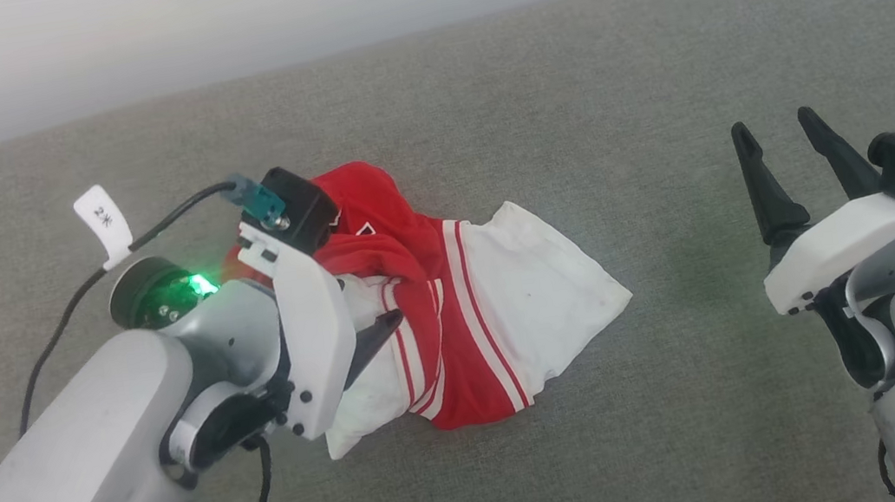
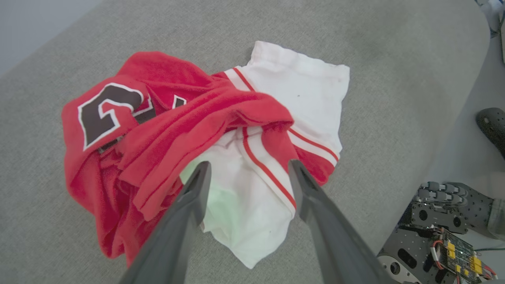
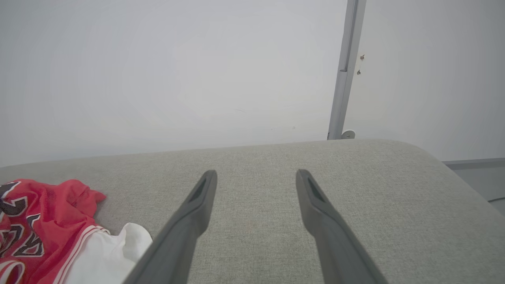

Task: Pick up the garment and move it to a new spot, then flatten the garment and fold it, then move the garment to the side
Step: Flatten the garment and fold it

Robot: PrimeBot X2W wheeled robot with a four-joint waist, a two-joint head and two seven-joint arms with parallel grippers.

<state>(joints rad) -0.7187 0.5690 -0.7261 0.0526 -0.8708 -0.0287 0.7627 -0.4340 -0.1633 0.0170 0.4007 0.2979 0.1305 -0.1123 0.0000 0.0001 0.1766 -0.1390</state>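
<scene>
While the garment [image 1: 455,302] lies in a crumpled heap, the head view suggests the task is at an early stage. Nothing has been flattened or folded yet. Whether this is the new spot cannot be told. The heap sits left of centre on the grey padded surface [image 1: 563,77], red folds on the far side and a white panel spreading right. The left gripper [image 1: 372,340] hangs over the heap's left part, and one dark finger shows above the cloth. The right gripper [image 1: 771,125] hovers well apart at the near right, with its fingers spread and nothing between them. A cable [image 1: 71,313] with a white tag [image 1: 102,221] trails from the left arm.

Seen from the left wrist, the left gripper's [image 2: 249,165] fingers stand wide apart above the white and striped cloth and pinch nothing. A black number [image 2: 106,114] edged in white shows on a red fold at the left. Spreading, folding and moving aside all appear to remain. The robot's base [image 2: 446,236], with exposed wiring, shows beyond the surface's edge.

Looking along the right wrist, the right gripper's [image 3: 256,177] open fingers point across bare grey weave, with the garment [image 3: 47,221] at the near left. The surface ends in a rounded far corner against a plain pale wall [image 3: 158,71], where a metal post [image 3: 345,71] rises.
</scene>
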